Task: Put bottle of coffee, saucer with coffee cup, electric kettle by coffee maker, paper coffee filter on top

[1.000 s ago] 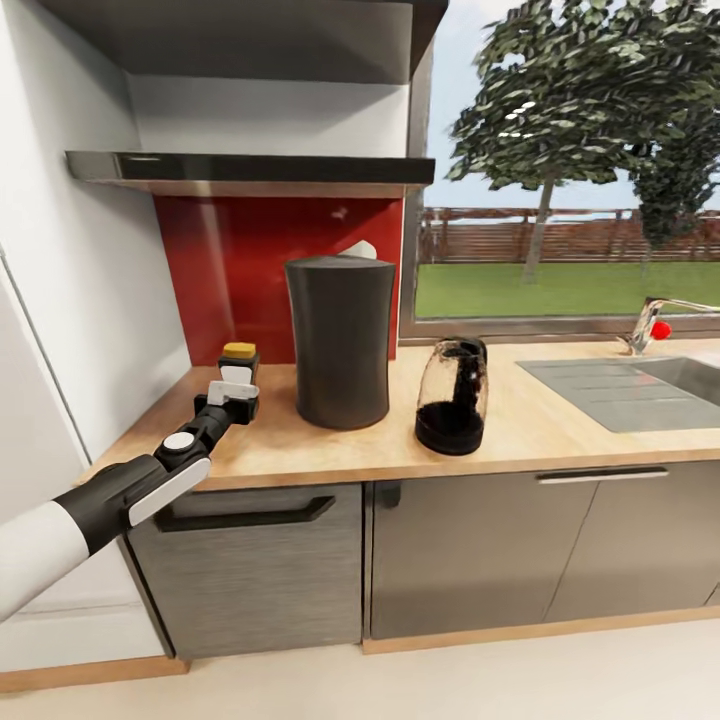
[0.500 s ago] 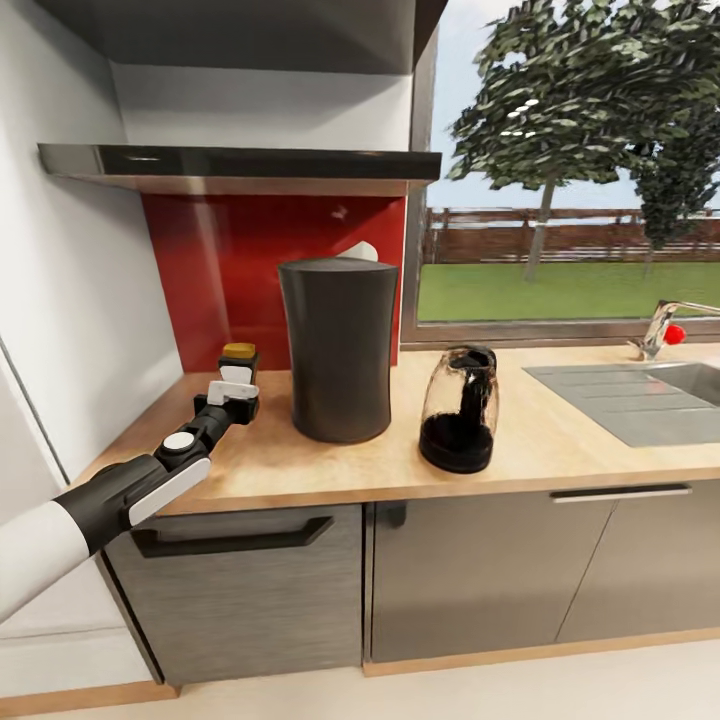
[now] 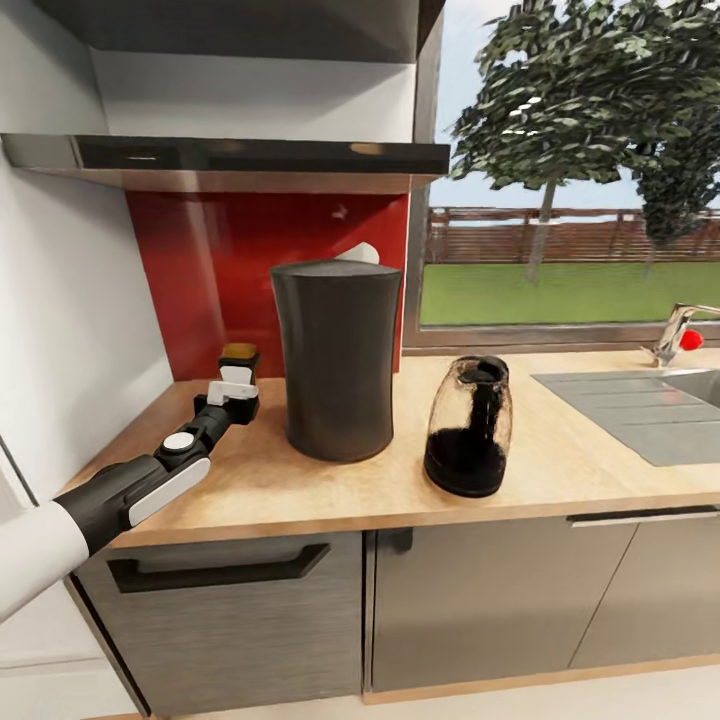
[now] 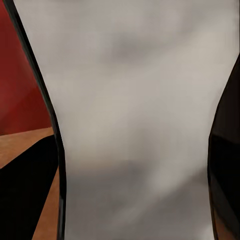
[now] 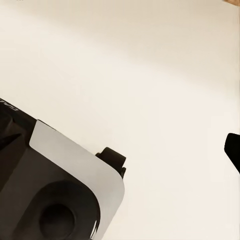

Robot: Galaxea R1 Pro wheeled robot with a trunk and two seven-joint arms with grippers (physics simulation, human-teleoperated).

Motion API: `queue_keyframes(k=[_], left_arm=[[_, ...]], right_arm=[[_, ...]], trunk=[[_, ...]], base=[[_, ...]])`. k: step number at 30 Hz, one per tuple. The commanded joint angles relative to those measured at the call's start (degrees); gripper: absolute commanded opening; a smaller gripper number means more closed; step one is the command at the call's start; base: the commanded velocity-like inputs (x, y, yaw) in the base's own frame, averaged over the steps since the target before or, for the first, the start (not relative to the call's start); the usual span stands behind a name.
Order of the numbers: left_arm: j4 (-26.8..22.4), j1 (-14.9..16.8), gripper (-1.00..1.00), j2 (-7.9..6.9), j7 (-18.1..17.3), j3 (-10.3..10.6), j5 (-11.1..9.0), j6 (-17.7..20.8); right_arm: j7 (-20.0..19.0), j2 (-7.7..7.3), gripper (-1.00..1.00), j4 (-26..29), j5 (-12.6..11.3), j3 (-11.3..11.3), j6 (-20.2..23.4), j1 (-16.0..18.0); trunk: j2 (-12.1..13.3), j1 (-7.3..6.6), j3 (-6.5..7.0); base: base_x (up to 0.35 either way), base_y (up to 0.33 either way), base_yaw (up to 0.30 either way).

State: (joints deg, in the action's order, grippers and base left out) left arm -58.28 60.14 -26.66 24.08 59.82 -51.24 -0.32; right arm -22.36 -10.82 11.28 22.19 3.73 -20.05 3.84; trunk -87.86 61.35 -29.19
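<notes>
I've got the left gripper (image 3: pixel 232 388) clamped on the coffee bottle (image 3: pixel 239 362) — held low over the countertop (image 3: pixel 300 480), left of the coffee maker (image 3: pixel 334 360), ready to set down; kettle (image 3: pixel 468 426) sits right of it; right gripper: can't tell.

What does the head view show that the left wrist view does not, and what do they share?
Head view: the tall dark grey cylindrical coffee maker, the clear glass electric kettle beside it, the steel sink tap and the window. Left wrist view: a close look at the pale side of the yellow-lidded coffee bottle held between the left claw's dark fingers. Shared: that bottle, the wooden countertop and the red backsplash.
</notes>
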Motion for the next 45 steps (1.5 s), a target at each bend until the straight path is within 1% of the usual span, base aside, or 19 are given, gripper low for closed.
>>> queue_keyframes(k=[1, 2, 4, 5, 7, 10, 14, 16, 33, 45], left_arm=[[-0.05, 0.11, -1.00, -0.06, 0.31, 0.32, -0.27, 0.00], [-0.04, 0.10, -1.00, -0.06, 0.11, 0.31, -0.27, 0.02], [0.60, 0.12, -1.00, -0.06, -2.19, 0.27, -0.28, 0.05], [0.99, 0.11, -1.00, -0.06, -2.65, 0.27, -0.30, 0.05], [2.65, 0.13, -1.00, -0.01, -3.90, 0.25, -0.33, 0.06], [4.23, 0.14, -1.00, 0.02, -4.75, 0.23, -0.35, 0.05], [4.78, 0.13, -1.00, 0.02, -6.85, 0.16, -0.35, 0.02], [4.86, 0.13, -1.00, 0.01, -7.24, 0.14, -0.35, 0.00], [4.93, 0.14, -1.00, -0.01, -7.65, 0.12, -0.36, -0.03], [4.93, 0.15, -1.00, -0.05, -7.65, 0.05, -0.36, -0.01]], right_arm=[[-0.31, 0.01, 1.00, 0.00, 0.31, 0.41, -0.16, 0.03], [-0.31, 0.01, 1.00, 0.01, 0.31, 0.41, -0.16, 0.03], [-0.31, 0.01, 1.00, 0.00, 0.31, 0.41, -0.16, 0.03], [-0.31, 0.01, 1.00, -0.01, 0.31, 0.41, -0.16, 0.03], [-0.31, 0.01, 1.00, 0.03, 0.31, 0.41, -0.16, 0.03], [-0.31, 0.01, 1.00, 0.00, 0.31, 0.41, -0.16, 0.03], [-0.31, 0.01, 1.00, 0.00, 0.31, 0.41, -0.16, 0.03], [-0.31, 0.01, 1.00, -0.02, 0.32, 0.41, -0.16, 0.03], [-0.31, 0.01, 1.00, -0.01, 0.31, 0.41, -0.16, 0.03], [-0.31, 0.01, 1.00, -0.01, 0.31, 0.41, -0.16, 0.03]], trunk=[[-0.04, 0.01, -0.07], [-0.04, 0.01, -0.07], [-0.04, 0.01, -0.07], [-0.04, 0.01, -0.07], [-0.04, 0.01, -0.07], [-0.04, 0.01, -0.07], [-0.04, 0.01, -0.07], [-0.04, 0.01, -0.07], [-0.04, 0.01, -0.07], [-0.04, 0.01, -0.07]], base=[[0.071, 0.000, 0.000], [0.057, 0.000, 0.000], [0.024, 0.000, 0.000], [0.015, 0.000, 0.000], [0.008, 0.000, 0.000], [0.003, 0.000, 0.000], [0.000, 0.000, 0.000], [0.000, 0.000, 0.000], [0.116, 0.000, 0.000], [0.018, -0.032, 0.000]])
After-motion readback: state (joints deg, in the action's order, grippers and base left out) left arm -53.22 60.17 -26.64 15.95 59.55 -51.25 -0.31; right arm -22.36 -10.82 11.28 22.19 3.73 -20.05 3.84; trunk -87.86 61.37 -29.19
